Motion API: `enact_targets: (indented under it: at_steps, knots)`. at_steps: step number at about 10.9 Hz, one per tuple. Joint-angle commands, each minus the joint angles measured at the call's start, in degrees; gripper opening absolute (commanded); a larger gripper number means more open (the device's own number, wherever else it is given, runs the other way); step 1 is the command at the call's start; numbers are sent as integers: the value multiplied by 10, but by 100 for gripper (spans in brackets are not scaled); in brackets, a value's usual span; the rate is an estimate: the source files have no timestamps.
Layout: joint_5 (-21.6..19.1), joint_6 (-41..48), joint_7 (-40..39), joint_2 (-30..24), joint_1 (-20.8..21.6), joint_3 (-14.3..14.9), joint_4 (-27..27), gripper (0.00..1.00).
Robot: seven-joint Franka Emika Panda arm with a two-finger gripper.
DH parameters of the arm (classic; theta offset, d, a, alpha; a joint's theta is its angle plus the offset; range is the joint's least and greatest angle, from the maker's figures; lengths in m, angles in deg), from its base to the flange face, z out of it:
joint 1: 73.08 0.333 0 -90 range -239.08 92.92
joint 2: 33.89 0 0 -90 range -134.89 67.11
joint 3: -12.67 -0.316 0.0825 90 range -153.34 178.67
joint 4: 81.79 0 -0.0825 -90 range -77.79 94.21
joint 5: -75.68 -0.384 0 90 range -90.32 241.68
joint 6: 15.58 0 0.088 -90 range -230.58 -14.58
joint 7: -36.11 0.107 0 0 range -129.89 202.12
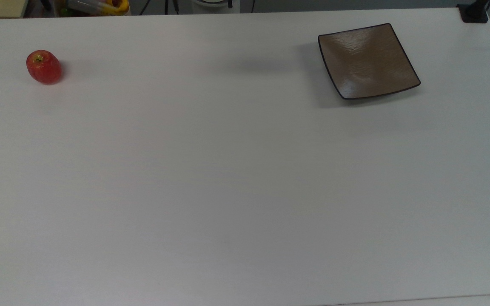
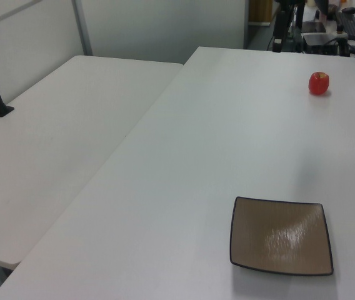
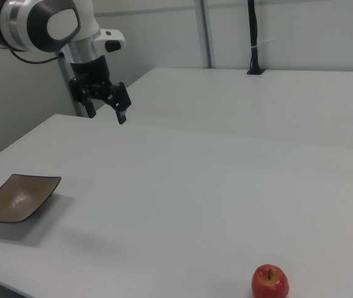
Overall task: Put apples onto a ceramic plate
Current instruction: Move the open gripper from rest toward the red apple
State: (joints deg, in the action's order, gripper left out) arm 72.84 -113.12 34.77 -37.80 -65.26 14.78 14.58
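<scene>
White table (image 1: 245, 178) — apple (image 1: 44, 67) near top view's left edge, upright, plate (image 1: 367, 60) well apart toward top view's right. Gripper (image 3: 106, 105) raised above table in right view, fingers spread, holding nothing.

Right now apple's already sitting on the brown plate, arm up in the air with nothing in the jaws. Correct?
Not quite. The apple sits on the bare table, far from the empty plate, as the top view shows. The rest holds: the gripper hangs above the table, holding nothing.

Robotics lab setting, white tables (image 2: 184, 156) pushed together, Franka arm (image 3: 40, 25) overhead, black camera pole (image 3: 253, 37) clamped on, grey partition walls (image 2: 159, 25)
</scene>
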Motion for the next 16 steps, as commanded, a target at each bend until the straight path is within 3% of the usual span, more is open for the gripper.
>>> enact_targets:
  at_steps: [1, 9, 11, 16]
  knots:
    - [4, 7, -9, -12, 13, 17, 8, 100]
    - [4, 23, -16, -10, 6, 28, 4, 100]
    - [9, 38, -62, -5, -12, 42, -23, 100]
    - [10, 48, -201, 19, -62, 136, -50, 100]
